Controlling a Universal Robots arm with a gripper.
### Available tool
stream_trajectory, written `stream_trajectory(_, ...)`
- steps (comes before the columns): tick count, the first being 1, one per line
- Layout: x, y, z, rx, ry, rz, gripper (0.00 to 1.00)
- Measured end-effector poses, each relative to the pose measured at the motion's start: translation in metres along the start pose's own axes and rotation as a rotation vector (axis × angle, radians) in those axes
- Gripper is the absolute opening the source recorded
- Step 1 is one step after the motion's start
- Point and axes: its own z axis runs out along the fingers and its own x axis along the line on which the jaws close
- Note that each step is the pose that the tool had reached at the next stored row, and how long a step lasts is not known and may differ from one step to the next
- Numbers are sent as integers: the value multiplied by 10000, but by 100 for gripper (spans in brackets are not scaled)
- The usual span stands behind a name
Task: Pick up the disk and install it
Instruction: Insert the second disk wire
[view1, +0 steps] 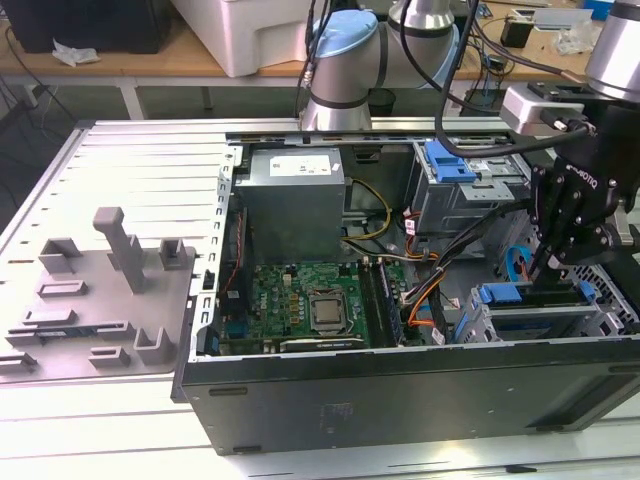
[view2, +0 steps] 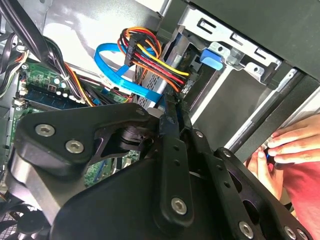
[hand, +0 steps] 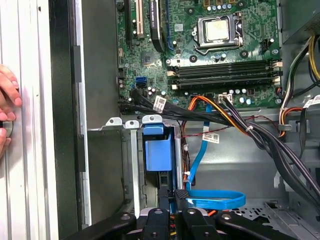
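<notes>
Case: open tower on its side, board exposed.

Cage: grey, at 4 o'clock in the exterior view, near the case's front wall.

Disk: blue carrier end showing, seated edge-on in the cage slot. Judged mostly installed; whether it is fully home cannot be told.

Gripper: black, at the cage directly over the disk. In the first wrist view the fingers stand close together on the carrier's edge, apparently pinching or pressing it.

Blue ribbon cable: loose beside the cage, at 4 o'clock in the first wrist view.

Person's hand: outside the case wall.

Writing: white lettering on the gripper body and small cable tags, none legible.
</notes>
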Motion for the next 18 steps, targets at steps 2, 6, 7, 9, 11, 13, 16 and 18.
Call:
stream_trajectory(2,-1,0,5,0,0,-2,16)
stream_trajectory(6,-2,0,14,1,0,-4,16)
stream_trajectory(7,-4,-1,24,0,-13,-6,16)
stream_trajectory(9,-4,0,27,1,-2,-9,16)
stream_trajectory(11,-5,-1,31,1,1,-11,16)
stream_trajectory(13,-6,-1,39,2,-2,-16,16)
stream_trajectory(16,-7,-1,45,3,1,-21,16)
stream_trajectory(18,-8,-1,52,3,-1,-24,16)
